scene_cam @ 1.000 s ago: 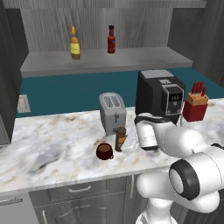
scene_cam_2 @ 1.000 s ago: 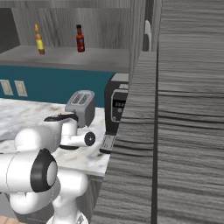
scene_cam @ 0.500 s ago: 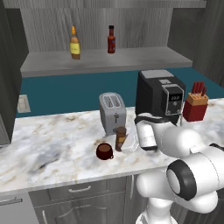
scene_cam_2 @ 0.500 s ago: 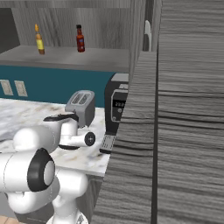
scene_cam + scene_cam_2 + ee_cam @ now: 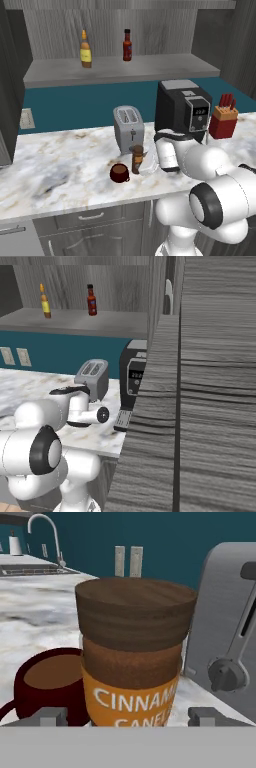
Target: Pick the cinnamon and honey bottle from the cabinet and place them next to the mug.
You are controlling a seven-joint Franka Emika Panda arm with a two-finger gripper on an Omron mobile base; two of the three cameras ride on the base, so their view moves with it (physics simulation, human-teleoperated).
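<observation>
Near the counter's front edge, the cinnamon stands beside the mug; the gripper flanks it, jaws apparently spread, gripping nothing.

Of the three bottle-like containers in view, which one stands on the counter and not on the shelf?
The cinnamon, a brown lidded jar beside the mug. The honey bottle and red bottle stand on the cabinet ledge.

Glossy marble counter — wood-grain cabinet
</observation>
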